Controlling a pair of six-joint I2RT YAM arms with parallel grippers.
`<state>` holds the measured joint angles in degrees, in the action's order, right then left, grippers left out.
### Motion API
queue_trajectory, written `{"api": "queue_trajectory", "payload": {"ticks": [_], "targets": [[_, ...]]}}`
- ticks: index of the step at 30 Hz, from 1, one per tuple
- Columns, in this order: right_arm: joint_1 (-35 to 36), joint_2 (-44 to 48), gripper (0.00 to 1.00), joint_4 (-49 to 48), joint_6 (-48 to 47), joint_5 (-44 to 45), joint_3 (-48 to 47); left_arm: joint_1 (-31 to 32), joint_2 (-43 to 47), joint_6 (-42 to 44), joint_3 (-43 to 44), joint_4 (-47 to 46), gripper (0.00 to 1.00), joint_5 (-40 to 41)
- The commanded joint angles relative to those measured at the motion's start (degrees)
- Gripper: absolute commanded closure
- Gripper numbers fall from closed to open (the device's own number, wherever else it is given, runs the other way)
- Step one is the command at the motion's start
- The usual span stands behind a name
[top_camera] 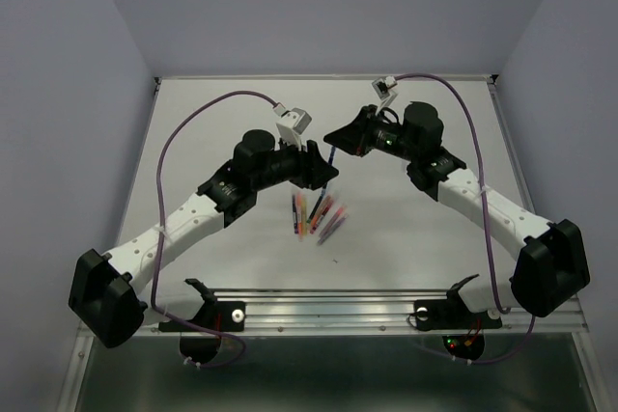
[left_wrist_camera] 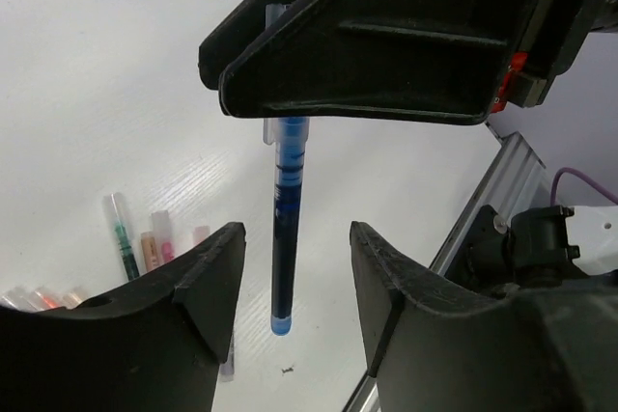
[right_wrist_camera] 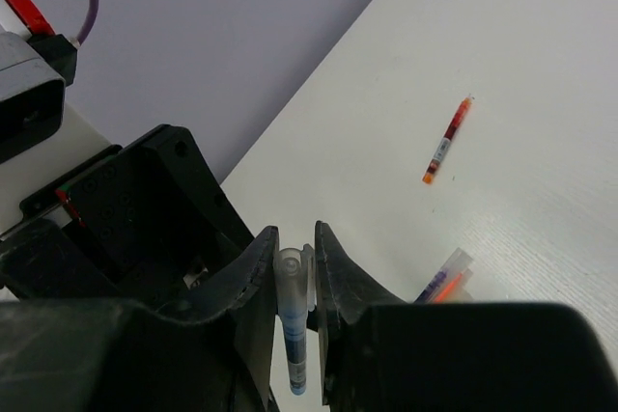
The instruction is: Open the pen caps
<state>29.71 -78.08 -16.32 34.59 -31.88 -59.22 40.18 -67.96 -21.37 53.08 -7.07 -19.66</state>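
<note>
My right tool (right_wrist_camera: 294, 250) pinches the blue pen (left_wrist_camera: 287, 195) by its clear cap (right_wrist_camera: 293, 275); my left tool (left_wrist_camera: 297, 243) stands spread, the pen hanging untouched between its fingers.

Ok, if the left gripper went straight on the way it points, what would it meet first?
Probably the blue pen hanging between its open fingers, then the right gripper holding it.

The blue pen (left_wrist_camera: 286, 238) hangs mid-gap between the left gripper's (left_wrist_camera: 296, 232) parted jaws, room either side; pens (top_camera: 314, 214) clutter the tabletop (top_camera: 222, 123) nearby.
</note>
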Motion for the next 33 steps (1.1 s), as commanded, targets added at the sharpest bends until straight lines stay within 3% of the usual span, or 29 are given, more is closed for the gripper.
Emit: {"api": "queue_trajectory", "payload": {"ticks": [1, 16, 18, 19, 20, 24, 26, 33], "targets": [[0.4, 1.3, 0.99, -0.2, 1.3, 3.7, -2.8, 0.4, 0.0, 0.0, 1.9, -2.2, 0.41, -0.1], [0.4, 0.1, 0.99, -1.4, 5.5, 0.2, -3.0, 0.4, -1.8, -0.3, 1.9, -3.7, 0.53, -1.1], [0.4, 0.0, 0.99, -1.8, 5.4, 0.1, -2.9, 0.3, -1.7, -0.5, 1.8, -3.9, 0.70, -1.1], [0.4, 0.1, 0.99, -1.6, 5.3, 0.1, -2.8, 0.4, -1.6, -0.6, 1.8, -4.1, 0.89, -0.8], [0.4, 0.1, 0.99, -1.4, 5.3, 0.4, -2.7, 0.4, -1.6, -0.6, 1.7, -4.2, 0.99, -0.7], [0.4, 0.7, 0.99, 0.2, 3.5, 7.1, -2.5, 0.4, -0.2, -1.7, 0.1, -5.1, 1.00, -1.0], [-0.2, 1.0, 0.99, 1.2, 2.5, 15.4, -2.7, 0.5, 1.1, -2.3, -1.0, -5.3, 1.00, -1.1], [-10.6, -1.9, 0.99, 0.9, 4.8, 26.3, -7.5, 2.3, 5.4, -9.7, -13.5, -10.2, 1.00, -3.8]]}}
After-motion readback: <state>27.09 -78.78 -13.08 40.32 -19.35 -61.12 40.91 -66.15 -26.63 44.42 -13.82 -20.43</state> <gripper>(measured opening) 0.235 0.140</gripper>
